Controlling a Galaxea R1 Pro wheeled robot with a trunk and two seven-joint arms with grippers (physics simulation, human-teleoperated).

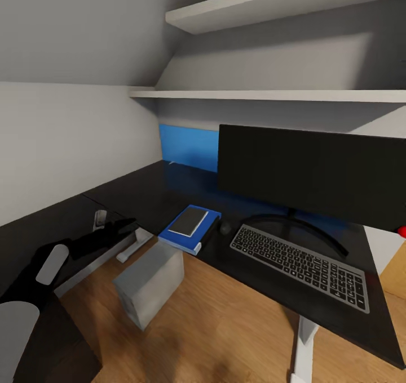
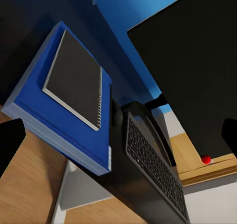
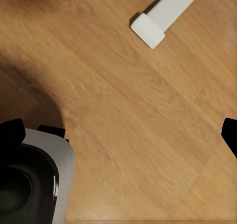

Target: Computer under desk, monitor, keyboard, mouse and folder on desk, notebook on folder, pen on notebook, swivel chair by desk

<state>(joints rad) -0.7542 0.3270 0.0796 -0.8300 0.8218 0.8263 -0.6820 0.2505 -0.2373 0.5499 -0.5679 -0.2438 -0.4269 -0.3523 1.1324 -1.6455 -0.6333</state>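
The blue folder [image 1: 172,237] [image 2: 32,98] lies at the front edge of the black desk [image 1: 152,194], with the black notebook [image 1: 189,221] [image 2: 74,83] stacked on it. A dark mouse [image 1: 225,227] sits between the folder and the keyboard [image 1: 299,261] [image 2: 153,167]. Behind the keyboard stands the monitor [image 1: 310,169] [image 2: 197,61]. The grey computer [image 1: 149,284] rests on the floor under the desk. My left gripper [image 1: 121,225] [image 2: 118,140] hovers open left of the folder, holding nothing. My right gripper [image 3: 121,132] is open over bare floor. The pen and swivel chair are out of view.
Two white shelves [image 1: 270,94] hang above the desk, and a blue panel [image 1: 189,146] runs along the wall behind it. White desk legs [image 1: 304,338] [image 3: 153,23] stand on the wood floor [image 1: 225,326]. The robot's own base [image 3: 29,184] shows in the right wrist view.
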